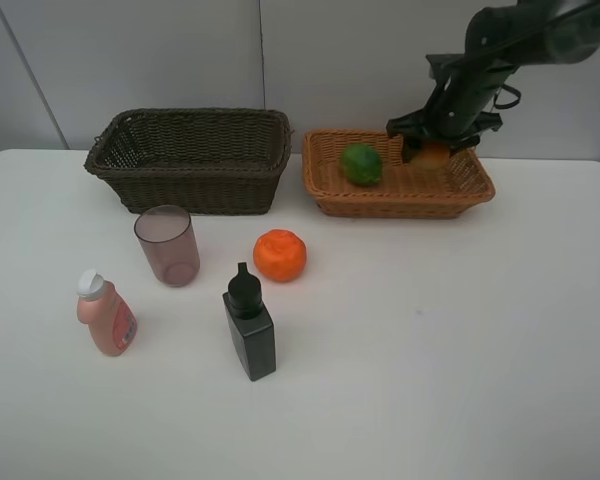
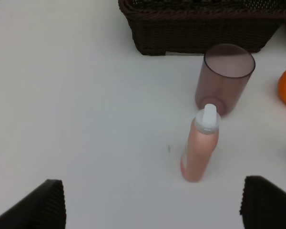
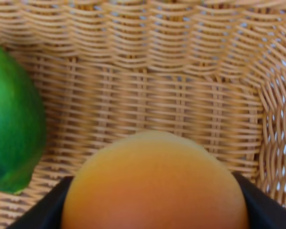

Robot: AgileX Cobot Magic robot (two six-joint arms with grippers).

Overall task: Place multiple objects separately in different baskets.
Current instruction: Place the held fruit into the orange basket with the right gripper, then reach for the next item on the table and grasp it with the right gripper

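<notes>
Looking from high up, the right pincer (image 1: 430,152) was down in the tan basket (image 1: 400,208) with the peach (image 1: 435,156) between its jaws. The green fruit (image 1: 361,164) lay in the same basket, near the peach. The cup (image 1: 167,245), the tangerine (image 1: 280,255), the pink bottle (image 1: 105,315) and the black bottle (image 1: 250,325) were on the worktop (image 1: 450,350), in front of the dark basket (image 1: 190,170).

From the left wrist, the left pincer (image 2: 150,205) was wide open and held nothing. The pink bottle (image 2: 200,148) stood just ahead of it, with the cup (image 2: 226,76) behind the bottle and near the dark basket (image 2: 200,28).

From the right wrist, the right pincer (image 3: 152,212) was about half shut on the peach (image 3: 152,181), one dark finger on each side. The peach sat low inside the tan basket (image 3: 181,95). I could not tell if it touched the bottom. The green fruit (image 3: 12,129) was close by.

I think the step was putting the peach down. Next the jaws should open, and the arm should go straight up so it does not bump the green fruit.
</notes>
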